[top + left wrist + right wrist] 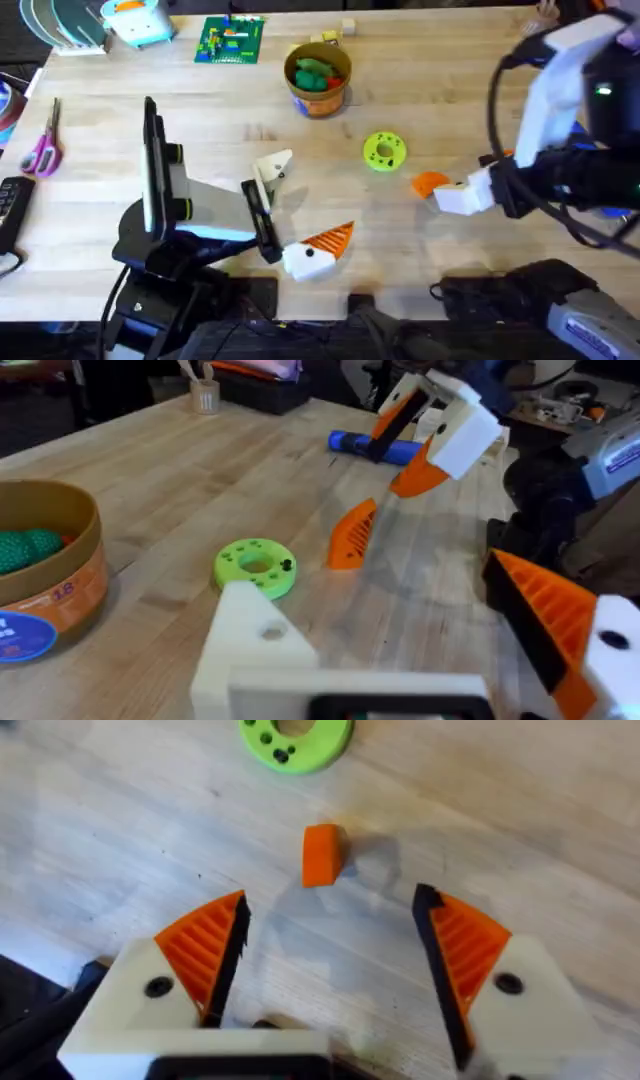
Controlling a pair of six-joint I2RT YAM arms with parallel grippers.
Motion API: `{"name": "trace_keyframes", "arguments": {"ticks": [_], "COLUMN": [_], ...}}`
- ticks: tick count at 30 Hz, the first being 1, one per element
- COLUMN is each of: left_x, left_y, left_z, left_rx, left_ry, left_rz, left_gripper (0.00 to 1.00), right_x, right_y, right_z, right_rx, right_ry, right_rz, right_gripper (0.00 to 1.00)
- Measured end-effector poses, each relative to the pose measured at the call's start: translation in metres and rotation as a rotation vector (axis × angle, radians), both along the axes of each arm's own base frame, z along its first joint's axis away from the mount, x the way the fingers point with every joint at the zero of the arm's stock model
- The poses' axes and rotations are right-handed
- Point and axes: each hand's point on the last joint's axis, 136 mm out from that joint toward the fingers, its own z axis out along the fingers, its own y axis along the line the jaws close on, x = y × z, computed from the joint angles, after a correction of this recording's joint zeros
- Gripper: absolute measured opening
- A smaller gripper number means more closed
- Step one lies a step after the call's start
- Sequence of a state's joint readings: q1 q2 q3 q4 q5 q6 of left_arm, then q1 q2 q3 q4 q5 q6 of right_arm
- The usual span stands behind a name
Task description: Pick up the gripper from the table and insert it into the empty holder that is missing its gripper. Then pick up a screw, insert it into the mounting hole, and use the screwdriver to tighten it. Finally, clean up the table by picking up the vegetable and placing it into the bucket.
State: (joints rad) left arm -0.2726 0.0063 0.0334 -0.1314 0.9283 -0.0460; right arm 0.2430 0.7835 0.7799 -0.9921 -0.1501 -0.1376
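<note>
The gripper (430, 183), a small orange ribbed wedge, rests on the table right of centre. In the right wrist view the wedge (322, 853) sits just beyond my right gripper (332, 910), which is open and holds nothing. My right gripper (450, 195) hovers close beside it. My left gripper (300, 205) is open; one finger is the bare white holder (275, 165), the other carries an orange pad (328, 240). The left wrist view shows the wedge (352, 533), the blue screwdriver (360, 445) behind it and the bucket (60, 575). The bucket (318, 92) holds green and red toys.
A yellow-green disc (384, 150) with holes lies between the bucket and the wedge. A green brick plate (232, 40) sits at the far edge, scissors (42, 145) at the left. A bumpy green toy (25, 548) shows inside the bucket.
</note>
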Motion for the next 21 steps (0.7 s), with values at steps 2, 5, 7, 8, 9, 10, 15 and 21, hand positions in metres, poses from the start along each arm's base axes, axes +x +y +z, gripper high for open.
{"name": "trace_keyframes", "arguments": {"ticks": [2, 5, 7, 8, 9, 10, 15, 21], "left_x": [0.000, 0.000, 0.000, 0.000, 0.000, 0.000, 0.000, 0.000], "left_y": [0.000, 0.000, 0.000, 0.000, 0.000, 0.000, 0.000, 0.000], "left_z": [0.000, 0.000, 0.000, 0.000, 0.000, 0.000, 0.000, 0.000], "left_rx": [0.000, 0.000, 0.000, 0.000, 0.000, 0.000, 0.000, 0.000], "left_ry": [0.000, 0.000, 0.000, 0.000, 0.000, 0.000, 0.000, 0.000], "left_rz": [0.000, 0.000, 0.000, 0.000, 0.000, 0.000, 0.000, 0.000], "left_gripper": [0.991, 0.991, 0.992, 0.992, 0.992, 0.992, 0.992, 0.992], "right_x": [0.003, 0.007, 0.007, 0.007, 0.007, 0.006, 0.011, 0.011], "right_y": [0.003, 0.011, 0.016, 0.018, 0.020, 0.021, 0.023, 0.023], "right_z": [-0.011, -0.025, -0.032, -0.035, -0.039, -0.042, -0.055, -0.058], "right_rx": [-0.013, -0.030, -0.040, -0.046, -0.051, -0.056, -0.071, -0.075], "right_ry": [0.055, 0.117, 0.147, 0.164, 0.180, 0.195, 0.242, 0.255], "right_rz": [0.013, 0.042, 0.064, 0.074, 0.082, 0.087, 0.091, 0.089], "right_gripper": [0.992, 0.992, 0.992, 0.992, 0.991, 0.991, 0.797, 0.601]}}
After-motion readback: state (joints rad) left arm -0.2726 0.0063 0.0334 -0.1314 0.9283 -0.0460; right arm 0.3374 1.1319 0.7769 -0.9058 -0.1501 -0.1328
